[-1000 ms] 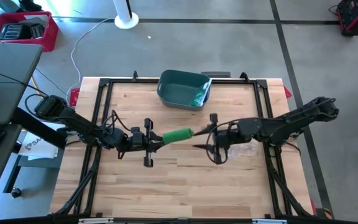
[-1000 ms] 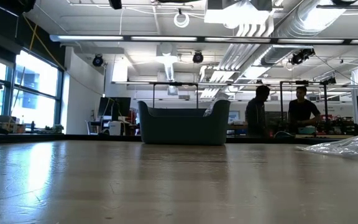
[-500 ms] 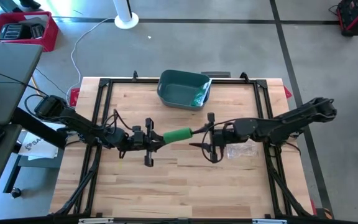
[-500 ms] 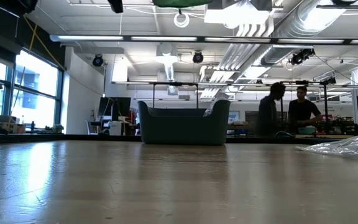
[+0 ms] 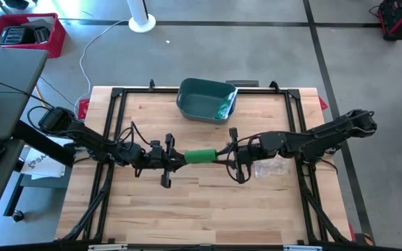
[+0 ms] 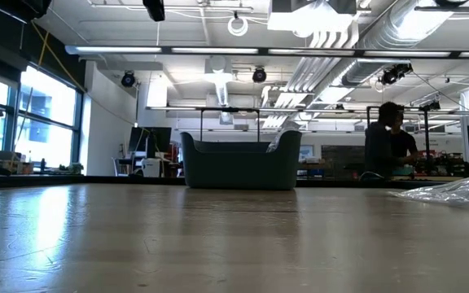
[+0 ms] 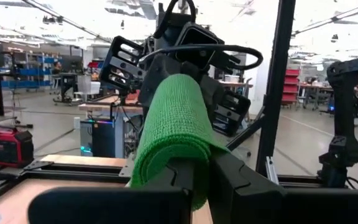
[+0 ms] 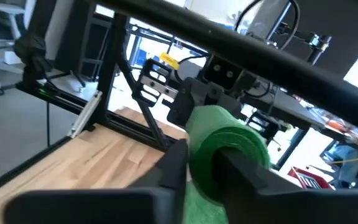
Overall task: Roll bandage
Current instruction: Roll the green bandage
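Observation:
A green bandage roll [image 5: 202, 155] hangs level above the middle of the wooden table [image 5: 208, 209], held by my left gripper. My left gripper [image 5: 180, 158] is shut on its left end and my right gripper [image 5: 220, 154] is closing on its right end. In the left wrist view the roll [image 7: 174, 118] runs away between my fingers toward the right gripper [image 7: 182, 43]. In the right wrist view the roll [image 8: 225, 146] runs toward the left gripper [image 8: 207, 87]. The low view shows neither the roll nor the fingertips. My left gripper pinches the roll's left end [image 7: 178, 163] between its two fingers. The fingers come level from the table's left and lie along the roll. The roll is lifted clear of the table. My right gripper is closing its two fingers on the roll's right end [image 8: 221, 167], not yet pinching it. The fingers come level from the table's right and lie along the roll. The roll is clear of the table.
A teal bin [image 5: 206, 100] stands at the table's far middle and shows in the low view [image 6: 238, 160]. A clear plastic wrapper [image 5: 271, 169] lies on the table under my right arm. A black frame [image 5: 117, 94] borders the table. People [image 6: 389, 142] stand in the room behind.
My right gripper has gone toward the table's left, closer to my left gripper. The roll's right end has come nearer, so the roll now lies level from left to right instead of slanting toward the far right.

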You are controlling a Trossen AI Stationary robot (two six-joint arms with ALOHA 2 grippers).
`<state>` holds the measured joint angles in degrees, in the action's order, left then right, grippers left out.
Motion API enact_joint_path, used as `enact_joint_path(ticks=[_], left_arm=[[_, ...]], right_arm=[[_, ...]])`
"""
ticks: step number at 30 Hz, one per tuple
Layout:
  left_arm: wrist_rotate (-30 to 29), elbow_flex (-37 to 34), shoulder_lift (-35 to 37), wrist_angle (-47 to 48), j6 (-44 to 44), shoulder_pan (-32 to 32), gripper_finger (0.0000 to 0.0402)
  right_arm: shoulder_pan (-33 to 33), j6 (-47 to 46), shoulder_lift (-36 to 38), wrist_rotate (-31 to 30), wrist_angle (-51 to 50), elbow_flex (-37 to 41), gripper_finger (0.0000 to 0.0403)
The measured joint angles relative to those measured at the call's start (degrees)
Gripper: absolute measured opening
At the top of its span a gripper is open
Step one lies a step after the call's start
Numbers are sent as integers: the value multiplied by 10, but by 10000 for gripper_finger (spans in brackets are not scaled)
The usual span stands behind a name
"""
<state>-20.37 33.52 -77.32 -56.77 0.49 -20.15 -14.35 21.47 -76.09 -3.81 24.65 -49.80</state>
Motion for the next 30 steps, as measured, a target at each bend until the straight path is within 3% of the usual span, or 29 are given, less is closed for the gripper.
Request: enact_joint_path(ticks=[4,13,18,22,27,30], left_arm=[[-8,0,1,13,-19,0,30],[-97,0,105,215,-48,-12,66],[-113,0,149,221,-15,-22,67],[-83,0,142,160,80,-31,66],[-19,22,66,50,227,-26,66],[-35,66,13,40,283,-26,67]], right_arm=[[9,0,0,1,-10,0,13],[16,0,58,-45,-58,0,6],[28,5,138,-38,-106,0,4],[64,4,184,59,-135,0,4],[123,-24,197,230,-142,0,3],[145,-47,190,266,-142,0,3]])
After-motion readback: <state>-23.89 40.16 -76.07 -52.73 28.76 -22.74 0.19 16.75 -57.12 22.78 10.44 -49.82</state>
